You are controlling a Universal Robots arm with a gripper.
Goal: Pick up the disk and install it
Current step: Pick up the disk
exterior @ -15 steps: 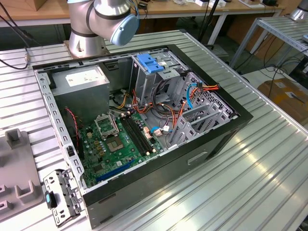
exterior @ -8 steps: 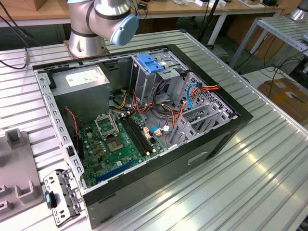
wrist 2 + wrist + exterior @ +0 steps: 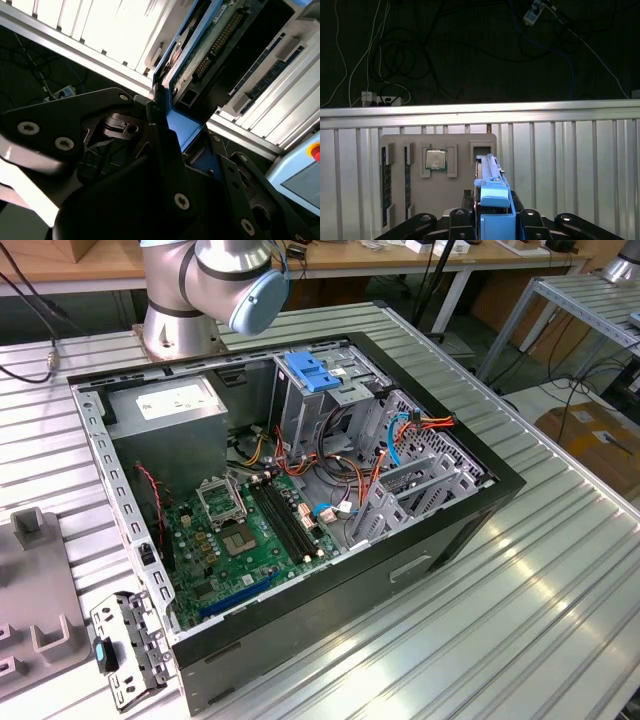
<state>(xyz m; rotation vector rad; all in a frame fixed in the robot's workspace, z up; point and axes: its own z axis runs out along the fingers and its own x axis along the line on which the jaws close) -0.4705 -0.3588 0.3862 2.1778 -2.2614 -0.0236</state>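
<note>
**Where is the disk right now?**
In the first wrist view the gripper (image 3: pixel 492 222) is closed tight on the disk (image 3: pixel 489 172). It grips the blue frame and holds the disk edge-on, with a grey parts tray (image 3: pixel 437 145) beyond it.

**How far along is the job?**
The pick-up looks done. The installing appears to be left.

**What do the other views add?**
The second wrist view shows the disk's green circuit board (image 3: pixel 202 50). The exterior view shows the open computer case (image 3: pixel 300 640) and its drive cage (image 3: pixel 300 415), topped by a blue latch (image 3: pixel 310 372).
</note>
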